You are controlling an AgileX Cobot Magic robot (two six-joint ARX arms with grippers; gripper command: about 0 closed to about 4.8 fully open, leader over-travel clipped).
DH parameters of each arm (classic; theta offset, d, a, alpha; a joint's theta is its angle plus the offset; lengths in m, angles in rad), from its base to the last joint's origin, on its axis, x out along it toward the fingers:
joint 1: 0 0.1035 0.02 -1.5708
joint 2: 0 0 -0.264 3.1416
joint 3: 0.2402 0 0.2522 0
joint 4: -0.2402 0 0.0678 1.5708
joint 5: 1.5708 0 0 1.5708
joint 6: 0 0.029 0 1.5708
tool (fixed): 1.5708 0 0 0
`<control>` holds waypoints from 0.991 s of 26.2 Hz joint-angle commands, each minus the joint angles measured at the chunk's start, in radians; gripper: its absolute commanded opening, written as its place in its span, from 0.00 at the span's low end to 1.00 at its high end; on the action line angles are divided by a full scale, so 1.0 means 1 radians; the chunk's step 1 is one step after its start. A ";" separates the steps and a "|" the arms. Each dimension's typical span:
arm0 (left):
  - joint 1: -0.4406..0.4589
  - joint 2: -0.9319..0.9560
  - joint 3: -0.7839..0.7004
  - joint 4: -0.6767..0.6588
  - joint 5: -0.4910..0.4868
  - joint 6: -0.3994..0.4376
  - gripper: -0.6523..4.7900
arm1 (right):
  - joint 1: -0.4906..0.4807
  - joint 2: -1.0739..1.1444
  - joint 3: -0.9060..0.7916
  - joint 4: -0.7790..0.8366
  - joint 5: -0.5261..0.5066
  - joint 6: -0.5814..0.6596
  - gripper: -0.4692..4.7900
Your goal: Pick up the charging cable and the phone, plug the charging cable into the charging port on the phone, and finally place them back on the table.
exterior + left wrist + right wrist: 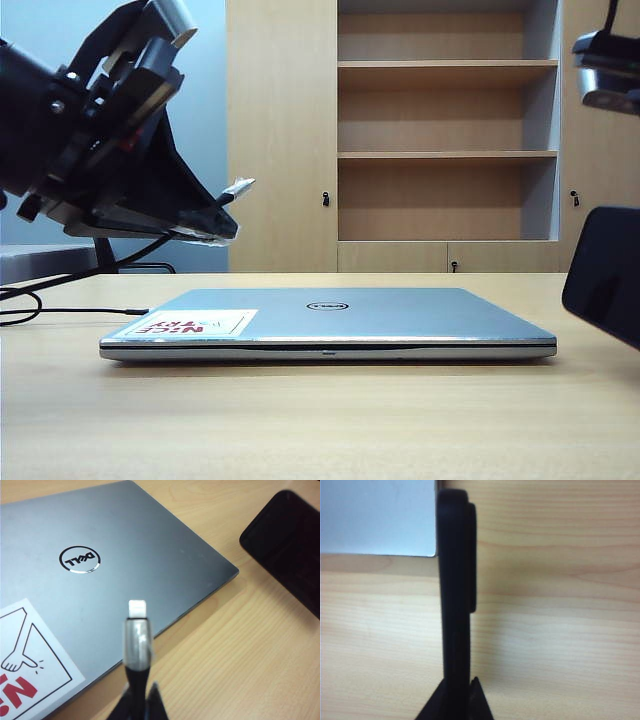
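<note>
My left gripper [222, 222] hangs above the table's left side, shut on the charging cable [136, 667]. The cable's silvery-white plug tip [137, 607] sticks out past the fingertips, over the laptop's edge, and shows as a small bright tip [238, 187] in the exterior view. The black cord [60, 285] trails down to the table [320, 420]. My right gripper [456, 700] is shut on the phone [455, 590], held edge-on above the wood. The phone shows as a dark slab [608, 275] at the right edge and off the laptop's corner [287, 545]. The charging port cannot be made out.
A closed silver Dell laptop [330, 320] with a red-lettered sticker [190, 323] lies across the middle of the table. A wooden shelf cabinet [445, 130] stands behind. A camera unit [608, 75] hangs at the upper right.
</note>
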 commanded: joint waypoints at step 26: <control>-0.001 -0.002 0.002 0.008 0.000 0.007 0.11 | 0.010 0.159 0.006 0.068 -0.028 0.004 0.32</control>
